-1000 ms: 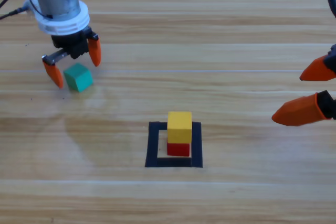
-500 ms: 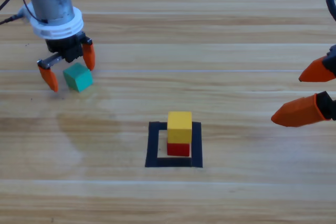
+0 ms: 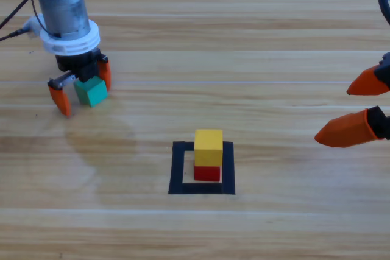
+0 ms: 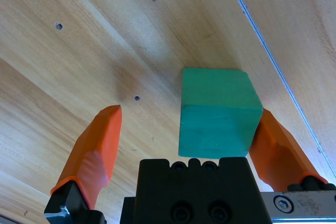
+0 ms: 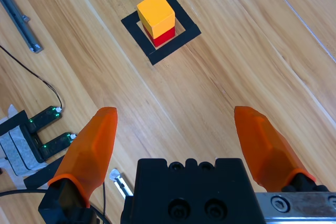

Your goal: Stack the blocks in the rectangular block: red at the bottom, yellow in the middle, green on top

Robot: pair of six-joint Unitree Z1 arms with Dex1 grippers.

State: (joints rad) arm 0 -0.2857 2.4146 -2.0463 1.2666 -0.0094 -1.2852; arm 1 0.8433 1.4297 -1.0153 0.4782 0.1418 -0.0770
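The green cube (image 3: pixel 91 91) rests on the wood at the far left. My left gripper (image 3: pixel 82 86) is open and straddles it. In the left wrist view the green cube (image 4: pixel 218 111) lies against the right jaw, with a wide gap to the left jaw of the left gripper (image 4: pixel 189 114). The yellow cube (image 3: pixel 208 147) sits on the red cube (image 3: pixel 207 173) inside the black tape square (image 3: pixel 178 168). My right gripper (image 3: pixel 359 105) hangs open at the right edge, holding nothing. Its wrist view shows the right gripper (image 5: pixel 176 116) above the wood and, farther off, yellow (image 5: pixel 156 10) on red (image 5: pixel 164 36) in the tape square (image 5: pixel 189 29).
In the right wrist view a metal rail (image 5: pixel 21 24), thin cables and small black modules with green lights (image 5: pixel 47 129) lie at the left side. Small screw holes (image 4: pixel 136 98) mark the wood near the green cube.
My left gripper has shifted towards the green cube, and its jaws now stand on either side of it. The cube, the stack and the right arm have not moved.
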